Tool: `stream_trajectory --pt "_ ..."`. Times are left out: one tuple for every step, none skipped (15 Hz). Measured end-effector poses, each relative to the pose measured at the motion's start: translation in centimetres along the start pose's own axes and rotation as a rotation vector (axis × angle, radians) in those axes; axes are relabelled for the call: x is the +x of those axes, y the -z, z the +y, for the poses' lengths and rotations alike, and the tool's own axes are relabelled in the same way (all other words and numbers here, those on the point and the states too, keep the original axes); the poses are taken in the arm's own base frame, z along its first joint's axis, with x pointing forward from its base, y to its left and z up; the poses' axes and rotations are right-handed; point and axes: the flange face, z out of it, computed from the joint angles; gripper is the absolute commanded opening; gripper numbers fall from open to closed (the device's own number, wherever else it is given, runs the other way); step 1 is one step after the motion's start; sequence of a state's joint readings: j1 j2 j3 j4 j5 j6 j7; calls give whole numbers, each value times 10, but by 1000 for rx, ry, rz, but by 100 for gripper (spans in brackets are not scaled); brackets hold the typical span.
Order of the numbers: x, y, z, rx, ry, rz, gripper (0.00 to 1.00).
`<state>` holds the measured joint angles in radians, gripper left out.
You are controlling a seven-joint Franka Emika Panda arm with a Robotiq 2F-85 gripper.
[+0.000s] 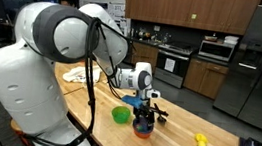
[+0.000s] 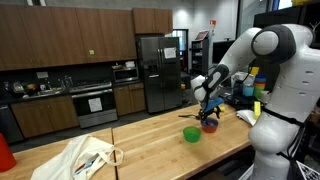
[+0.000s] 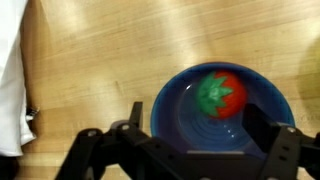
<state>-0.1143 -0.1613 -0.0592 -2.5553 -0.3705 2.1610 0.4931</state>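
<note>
Blue bowl [image 3: 170, 105] | near rim hid by tool [image 3: 195, 120] | tool wide, empty | strawberry [image 3: 222, 95] inside, bit blurry

Dim kitchen background; overhead glare on wood; wrist view soft, blurred.

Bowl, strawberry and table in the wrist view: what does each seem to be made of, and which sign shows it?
Bowl: likely plastic, blue and slightly glossy, with concentric rings inside.
Strawberry: probably a plastic toy, uniform red with a green cap and a soft sheen.
Table: wood, pale with visible grain, and a smooth finish catching light.
</note>
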Motion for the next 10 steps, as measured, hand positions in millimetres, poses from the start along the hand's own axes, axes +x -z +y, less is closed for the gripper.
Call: stream_trajectory --pt "-5 -4 -3 -3 10 -3 100" --pt "-9 -9 -5 -6 19 -7 100" --pt "-13 -13 -7 -11 29 -11 100" --pt "-15 -16 -8 -17 38 -13 100" --pt "-17 -18 -9 -21 45 -14 100" --pt "-19 -21 -10 -23 51 -17 100" --pt "-21 -23 -11 -23 55 -19 100" --pt "-21 -24 -11 -23 59 -20 100" --pt "-22 -24 -11 -23 63 -20 100" --pt "-22 -24 -11 -23 65 -20 100"
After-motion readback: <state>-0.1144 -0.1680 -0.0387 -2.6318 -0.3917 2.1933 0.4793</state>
